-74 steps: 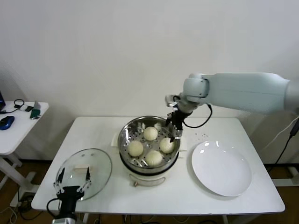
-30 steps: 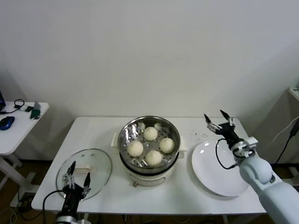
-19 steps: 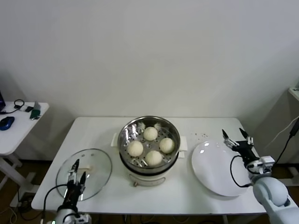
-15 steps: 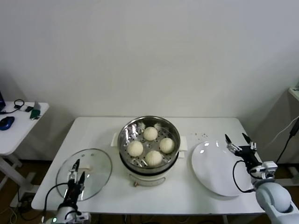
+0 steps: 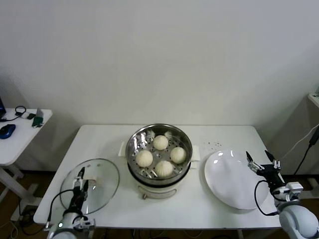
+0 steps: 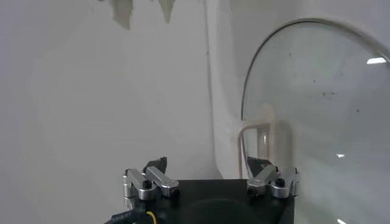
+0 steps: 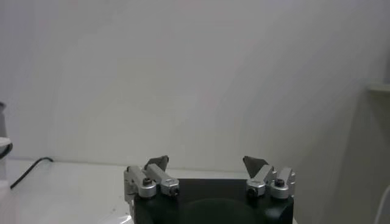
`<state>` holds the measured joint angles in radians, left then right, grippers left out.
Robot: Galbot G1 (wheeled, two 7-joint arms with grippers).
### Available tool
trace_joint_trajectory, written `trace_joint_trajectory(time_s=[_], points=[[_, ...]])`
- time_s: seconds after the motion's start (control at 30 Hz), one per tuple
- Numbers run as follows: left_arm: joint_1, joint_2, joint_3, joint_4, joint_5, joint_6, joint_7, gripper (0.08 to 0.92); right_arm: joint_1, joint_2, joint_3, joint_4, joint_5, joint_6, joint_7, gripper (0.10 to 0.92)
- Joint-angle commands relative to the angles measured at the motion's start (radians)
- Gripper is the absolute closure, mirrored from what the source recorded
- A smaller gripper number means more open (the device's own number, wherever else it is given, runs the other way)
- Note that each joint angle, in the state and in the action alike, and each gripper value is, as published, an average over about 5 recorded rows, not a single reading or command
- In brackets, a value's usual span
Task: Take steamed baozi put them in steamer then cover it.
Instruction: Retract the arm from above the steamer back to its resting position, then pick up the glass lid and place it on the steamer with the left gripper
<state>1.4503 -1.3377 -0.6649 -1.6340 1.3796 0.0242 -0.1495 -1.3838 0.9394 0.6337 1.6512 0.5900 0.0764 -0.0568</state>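
Observation:
Several cream-white baozi [image 5: 160, 142] lie inside the shiny steamer [image 5: 130, 144] at the middle of the table. The cover [image 5: 102, 185], a clear glass lid with a cream handle [image 5: 90, 180], lies flat on the table's front left. My left gripper [image 5: 81, 181] stands open over the lid with nothing between its fingers. In the left wrist view the lid [image 6: 317, 115] and its handle [image 6: 263, 128] lie just beyond the open left gripper [image 6: 207, 164]. My right gripper [image 5: 258, 159] hangs open and empty by the plate's right edge, and the right wrist view shows it [image 7: 206, 163] facing the wall.
A flat white plate [image 5: 232, 181] lies right of the steamer. The white table [image 5: 99, 142] ends close in front of both grippers. A small side table [image 5: 20, 137] with a mouse and cables stands farther left.
My right arm has drawn back and down from the steamer to the plate's right side. The left gripper has sunk a little over the lid. Baozi and lid stayed put.

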Motion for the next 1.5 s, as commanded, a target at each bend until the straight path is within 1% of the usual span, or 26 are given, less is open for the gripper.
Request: trace_joint_trajectory(time_s=[0.03,0.3,0.4,0.8,1.0,1.07,1.17,1.27,1.37,1.5], points=[[-0.081,0.013,0.006,0.092,0.003,-0.004,-0.026,0.177,-0.031,0.014,0.029,-0.001,-0.024,0.007,-0.021,0.203],[-0.125,0.046,0.029,0.131,-0.024,-0.009,-0.033,0.181,-0.033,0.023,0.031,-0.001,-0.045,0.014,-0.035,0.203],[-0.124,0.049,0.029,0.130,-0.027,-0.014,-0.032,0.221,-0.033,0.029,0.031,-0.003,-0.053,0.015,-0.040,0.203],[-0.109,0.040,0.034,0.123,-0.048,-0.017,-0.034,0.559,-0.011,0.047,0.022,-0.018,-0.082,0.019,-0.053,0.203],[-0.102,0.049,0.033,0.091,-0.067,-0.018,-0.035,0.732,-0.009,0.051,0.023,-0.029,-0.092,0.025,-0.060,0.203],[-0.096,0.054,0.033,0.071,-0.073,-0.017,-0.039,0.792,-0.009,0.051,0.023,-0.031,-0.094,0.027,-0.063,0.203],[-0.081,0.061,0.031,0.033,-0.081,-0.010,-0.052,0.843,-0.008,0.050,0.025,-0.033,-0.094,0.028,-0.065,0.203],[-0.056,0.076,0.028,-0.025,-0.083,0.015,-0.063,0.855,-0.006,0.042,0.027,-0.035,-0.093,0.028,-0.066,0.203],[-0.012,0.098,0.017,-0.106,-0.081,0.067,-0.070,0.855,-0.001,0.027,0.028,-0.043,-0.092,0.028,-0.067,0.203],[0.067,0.129,0.001,-0.243,-0.083,0.195,-0.076,0.855,0.011,0.021,0.025,-0.053,-0.096,0.027,-0.068,0.203]])
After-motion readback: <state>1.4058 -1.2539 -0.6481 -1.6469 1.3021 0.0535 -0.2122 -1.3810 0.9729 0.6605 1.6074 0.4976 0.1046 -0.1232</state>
